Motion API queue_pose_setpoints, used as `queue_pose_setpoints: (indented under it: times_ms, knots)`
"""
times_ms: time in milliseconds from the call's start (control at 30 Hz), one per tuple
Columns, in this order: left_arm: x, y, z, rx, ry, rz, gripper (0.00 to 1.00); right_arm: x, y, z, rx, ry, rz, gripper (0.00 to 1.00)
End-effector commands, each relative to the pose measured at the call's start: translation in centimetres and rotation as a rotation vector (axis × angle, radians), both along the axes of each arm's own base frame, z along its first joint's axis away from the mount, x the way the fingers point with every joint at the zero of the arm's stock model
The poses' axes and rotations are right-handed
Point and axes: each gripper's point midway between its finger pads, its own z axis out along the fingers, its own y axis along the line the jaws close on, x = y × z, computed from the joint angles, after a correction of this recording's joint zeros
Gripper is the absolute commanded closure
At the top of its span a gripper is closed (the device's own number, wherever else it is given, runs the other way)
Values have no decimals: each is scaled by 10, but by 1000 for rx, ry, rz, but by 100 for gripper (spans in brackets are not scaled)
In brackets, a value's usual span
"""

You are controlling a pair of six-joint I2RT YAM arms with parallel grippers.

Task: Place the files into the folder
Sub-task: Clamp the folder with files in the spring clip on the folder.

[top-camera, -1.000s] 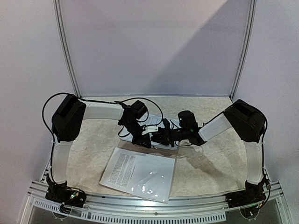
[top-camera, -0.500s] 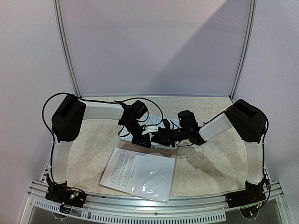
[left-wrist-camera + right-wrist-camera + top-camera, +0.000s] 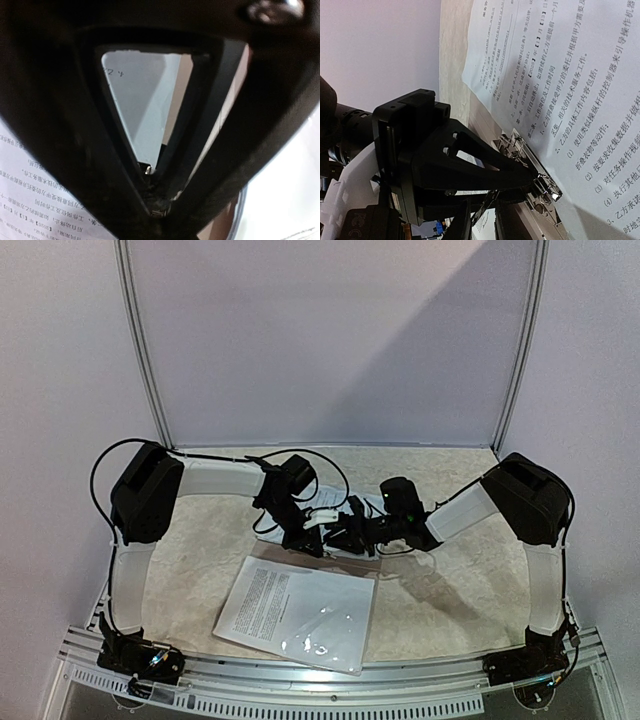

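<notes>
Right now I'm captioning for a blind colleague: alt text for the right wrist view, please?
A black gripper, the left arm's, reaches in from the left with its tips closed together at a small metal clip on the edge of a brown folder. A white sheet of printed text lies on the folder, filling the right side.

White printed paper sheets (image 3: 300, 608) lie on the flat tan-brown plastic folder (image 3: 270, 552). At their 12 o'clock edge sits the small metal clip (image 3: 543, 183), with the left gripper (image 3: 318, 545) on it. The right gripper (image 3: 345, 537) is just beside, at 3 o'clock.
</notes>
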Motion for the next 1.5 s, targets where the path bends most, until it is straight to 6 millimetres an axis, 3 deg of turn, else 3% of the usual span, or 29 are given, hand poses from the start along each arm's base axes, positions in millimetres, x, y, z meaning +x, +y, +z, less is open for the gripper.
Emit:
queue_pose_setpoints:
  times_ms: [0,267,433,533,867,1000,1300,1467]
  knots:
    - [-16,7,-28,78,50,-7,100,-16,13,10,1,-28,55,83]
    - [-17,7,-28,78,53,-8,100,-19,17,19,34,-48,75,82]
    - [-16,7,-29,82,53,-8,100,-22,17,18,33,-38,78,92]
    - [-16,7,-27,79,49,-7,98,-22,14,7,-7,-12,67,97]
    - [-12,2,-4,37,17,-15,77,-19,-21,-42,-233,-5,16,99]
    - [-10,3,-3,41,3,-17,71,-22,-26,-48,-265,-25,41,98]
    - [-8,-5,22,-17,-35,-55,57,-22,-34,-69,-326,-19,43,98]
    - [-8,-10,29,-44,-36,-65,53,-25,-38,-81,-351,-24,62,98]
